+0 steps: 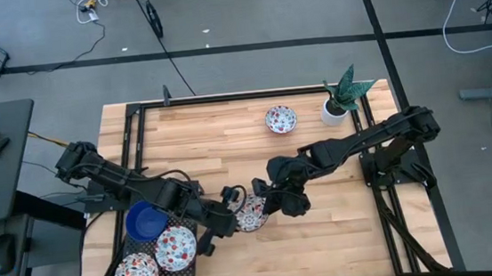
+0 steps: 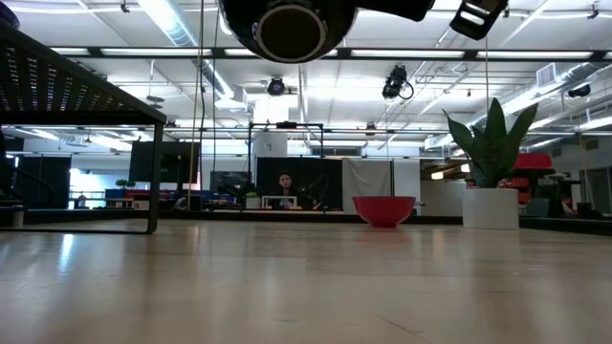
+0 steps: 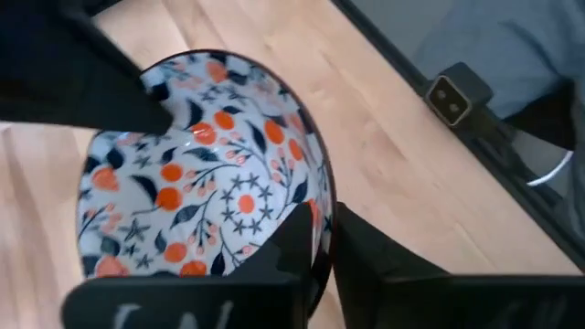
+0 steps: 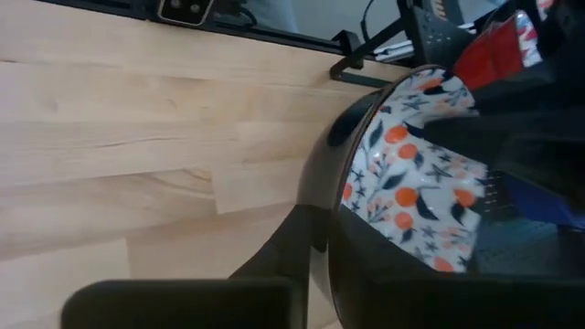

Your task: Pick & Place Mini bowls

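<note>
A floral mini bowl (image 1: 252,214), white inside with red and blue flowers and dark outside, hangs between both grippers above the table's near middle. My left gripper (image 1: 234,213) is shut on its left rim and my right gripper (image 1: 268,203) on its right rim. In the low view no bowl stands on the near table. A second floral mini bowl (image 1: 281,119) sits on its base near the far edge and shows red from the side (image 2: 383,210). A blue mini bowl (image 1: 145,220) and two floral mini bowls (image 1: 175,247) (image 1: 136,274) lie on a black rack at the near left. My left gripper (image 3: 322,224) pinches the bowl's rim (image 3: 315,196), one finger inside the bowl and one outside its wall, coming slanted down from the table's left. The bowl is lifted clear and tilted. My right gripper (image 4: 320,228) is on the opposite rim (image 4: 352,155), coming from the table's right. One finger (image 4: 297,242) lies against the dark outer wall. The other finger (image 3: 128,96) reaches over the rim into the bowl.
A white plant pot (image 1: 334,110) with a green plant stands at the far right, close to the second floral bowl. The black rack (image 1: 195,266) takes up the near left corner. Bare wood lies at the table's middle and near right.
</note>
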